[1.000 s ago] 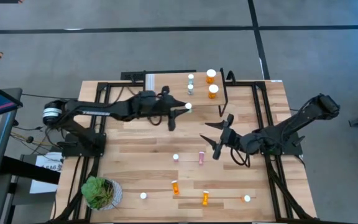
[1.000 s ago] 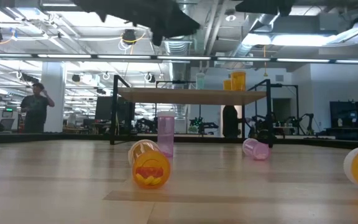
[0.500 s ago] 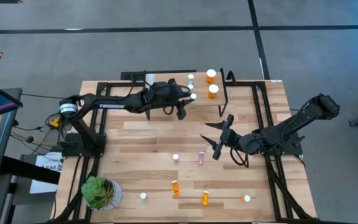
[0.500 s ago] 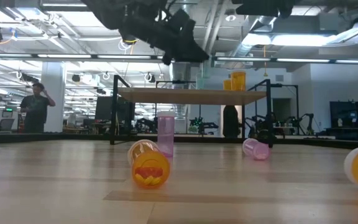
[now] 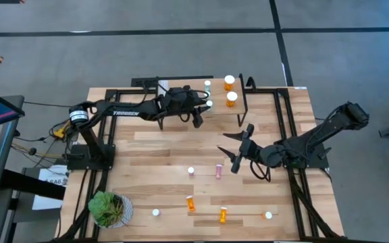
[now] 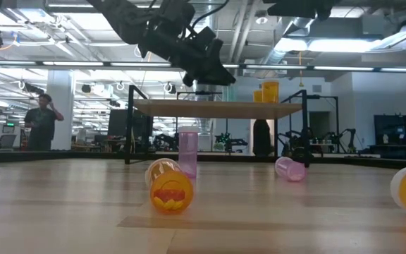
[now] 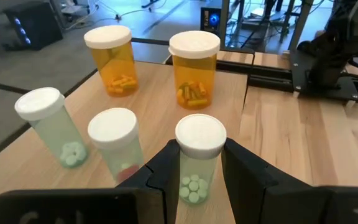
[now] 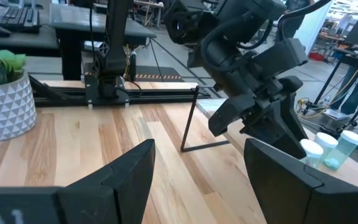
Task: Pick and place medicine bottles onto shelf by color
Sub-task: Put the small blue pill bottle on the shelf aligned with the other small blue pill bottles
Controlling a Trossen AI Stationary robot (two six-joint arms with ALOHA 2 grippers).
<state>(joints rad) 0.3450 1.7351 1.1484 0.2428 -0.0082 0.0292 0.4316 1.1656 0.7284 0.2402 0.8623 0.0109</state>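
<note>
Left pincer [image 7: 199, 180] pinches a pale green bottle [image 7: 197, 158] between its two dark fingers, holding it upright on the shelf [image 5: 181, 108]; compared with one second earlier, the arm has travelled from the open tabletop toward 12 o'clock and now sits above the plank, with little further travel in the last half second, so the carry and lowering appear complete and the release remains. Clear tinted plastic forms the held bottle's wall, small round tablets show through it, and a smooth white cap closes the top. Just beside it, toward the shelf's far edge, stand two more pale green bottles [image 7: 58, 134], likewise white-capped, and beyond them two wider orange bottles [image 7: 193, 68] of translucent amber plastic; the green group and the orange group thus occupy separate parts of the plank. Light wood grain marks the shelf top, carried on thin black metal legs. On the tabletop [image 5: 147, 155] toward 6 o'clock lie or stand the unsorted pieces: a pink bottle [image 5: 218, 171], an orange bottle on its side [image 5: 190, 202] and several white caps seen from above. Right pincer [image 5: 238, 150] waits with fingers spread, high over the tabletop at about 3 o'clock, well apart from the shelf. A potted plant [image 5: 108, 208] sits at 7 o'clock.
</note>
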